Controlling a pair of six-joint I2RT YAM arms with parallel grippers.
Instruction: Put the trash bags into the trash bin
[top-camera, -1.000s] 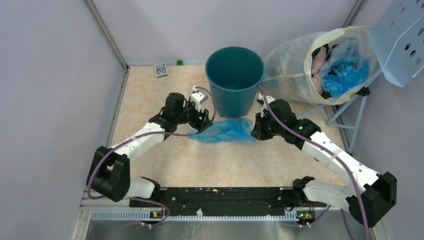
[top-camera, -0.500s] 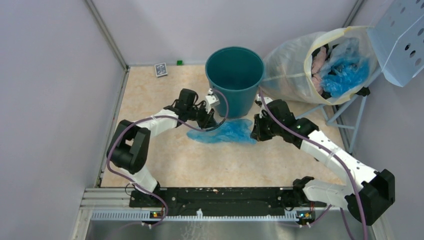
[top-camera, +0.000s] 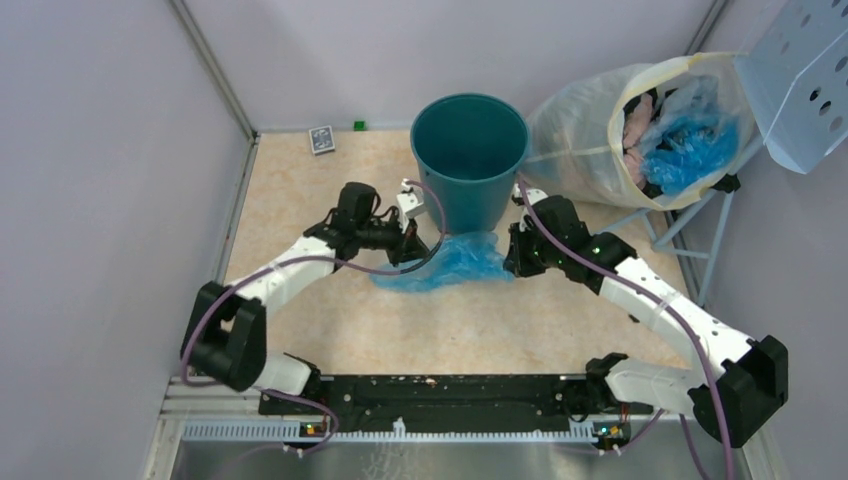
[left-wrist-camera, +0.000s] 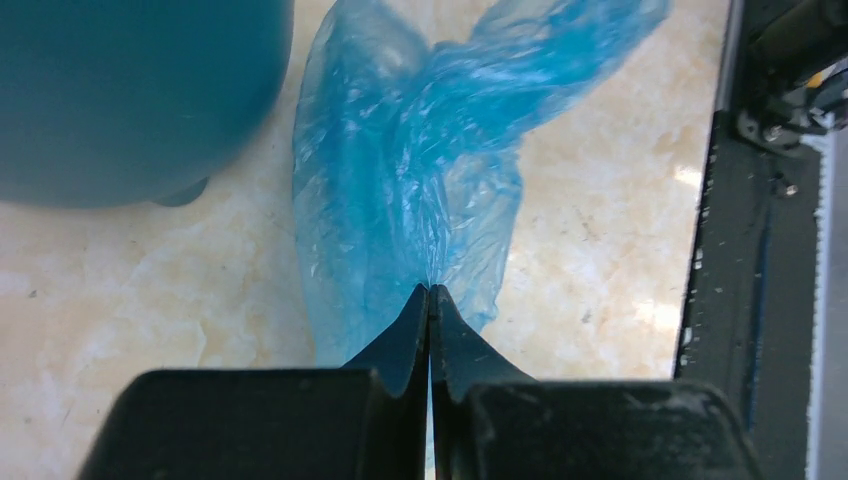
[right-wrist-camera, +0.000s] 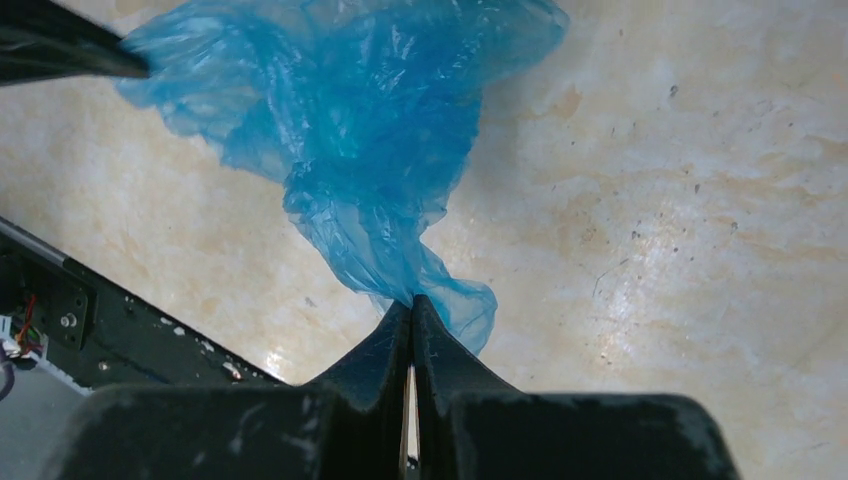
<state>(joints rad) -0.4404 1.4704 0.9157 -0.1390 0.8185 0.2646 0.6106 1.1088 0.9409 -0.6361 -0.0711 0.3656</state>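
Note:
A crinkly light-blue trash bag (top-camera: 452, 262) is held up above the table just in front of the dark-teal trash bin (top-camera: 470, 160). My left gripper (top-camera: 416, 255) is shut on the bag's left end; in the left wrist view the film (left-wrist-camera: 405, 190) bunches right at the closed tips (left-wrist-camera: 430, 290), with the bin (left-wrist-camera: 130, 90) at the upper left. My right gripper (top-camera: 511, 262) is shut on the bag's right end; in the right wrist view a twisted tail of the bag (right-wrist-camera: 370, 150) runs into its tips (right-wrist-camera: 411, 300).
A large cloudy-white sack (top-camera: 600, 125) stuffed with blue and pink material leans on a frame at the back right, under a pale perforated panel (top-camera: 800, 80). A small dark card box (top-camera: 321, 138) and a green cube (top-camera: 359, 125) sit by the back wall.
My left gripper has closed on the bag's left end, and that arm shifted slightly. The bag's left part is pulled up a little. The right arm stayed put, still gripping.

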